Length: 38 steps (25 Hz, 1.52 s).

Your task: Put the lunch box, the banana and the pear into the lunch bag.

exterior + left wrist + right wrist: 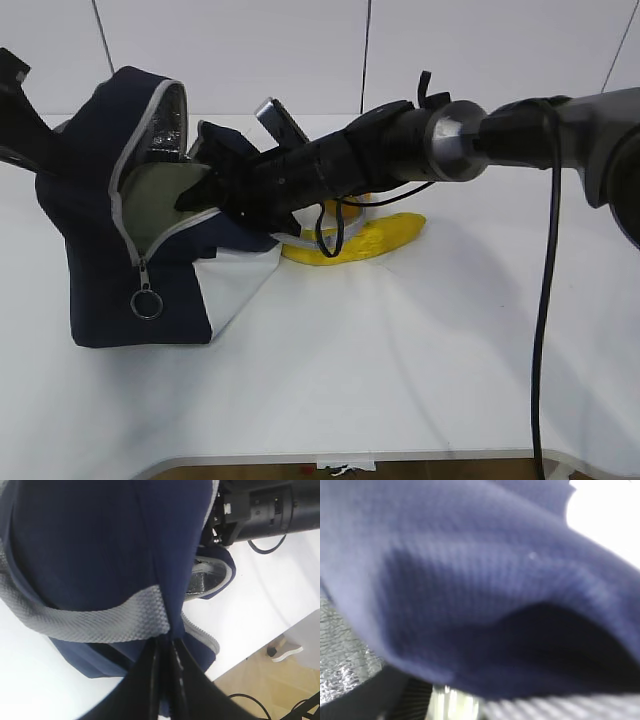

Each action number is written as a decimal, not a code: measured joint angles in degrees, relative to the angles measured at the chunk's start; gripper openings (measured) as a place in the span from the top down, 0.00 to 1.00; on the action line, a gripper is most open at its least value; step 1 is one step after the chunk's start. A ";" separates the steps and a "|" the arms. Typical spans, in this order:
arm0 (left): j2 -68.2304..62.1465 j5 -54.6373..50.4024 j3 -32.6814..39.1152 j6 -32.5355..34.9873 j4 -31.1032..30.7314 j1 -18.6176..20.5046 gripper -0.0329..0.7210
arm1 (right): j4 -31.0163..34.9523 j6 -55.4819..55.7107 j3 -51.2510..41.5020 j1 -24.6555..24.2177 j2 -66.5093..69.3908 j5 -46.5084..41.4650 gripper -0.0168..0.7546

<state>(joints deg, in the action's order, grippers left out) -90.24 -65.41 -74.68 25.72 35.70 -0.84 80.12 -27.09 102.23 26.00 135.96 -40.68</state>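
The navy lunch bag stands tilted on the table, its zippered mouth open to the right. My left gripper is shut on the bag's blue fabric beside a grey webbing handle. My right gripper reaches into the bag's mouth and is shut on the lunch box, whose sage-green lid shows inside. In the right wrist view only a pale blurred piece of the lunch box shows under blue fabric. The banana lies on the table below my right arm. A small orange-yellow patch of the pear shows behind the arm.
The ring zipper pull hangs at the bag's front. The bag's silver lining shows under the raised flap. My right arm spans the table's middle, with a black cable hanging at the right. The table's front edge is near.
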 joint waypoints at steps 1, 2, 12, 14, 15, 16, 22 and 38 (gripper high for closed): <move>0.00 0.00 0.00 0.00 0.00 0.00 0.96 | 0.00 0.00 0.03 0.00 0.00 0.00 0.50; 0.00 0.00 0.00 0.00 0.00 0.00 0.96 | 0.00 0.00 0.13 0.00 0.00 0.00 0.50; 0.00 -0.40 0.00 0.00 -0.02 0.00 0.96 | 0.44 0.00 0.15 -0.23 0.09 -0.99 0.35; 0.00 -0.53 0.00 0.00 -0.02 0.00 0.96 | 0.44 0.00 0.24 -0.49 0.09 -1.80 0.33; 0.00 -0.53 0.00 0.00 -0.12 0.00 0.96 | 0.44 0.00 0.24 -0.88 0.09 -2.27 0.33; 0.00 -0.53 0.00 0.00 -0.12 0.00 0.96 | 0.44 -0.44 0.24 -1.15 0.09 -3.04 0.32; 0.00 -0.71 0.00 0.00 -0.71 0.00 0.96 | -2.81 -1.84 0.24 -2.37 -1.64 -5.59 0.32; 0.00 -1.12 0.00 0.00 -1.21 0.00 0.96 | -27.35 -0.94 9.68 -2.48 -11.69 -20.26 0.31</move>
<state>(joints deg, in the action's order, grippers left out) -90.24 -66.53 -74.68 25.72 34.49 -0.84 52.77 -28.03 111.91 23.52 124.27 -60.94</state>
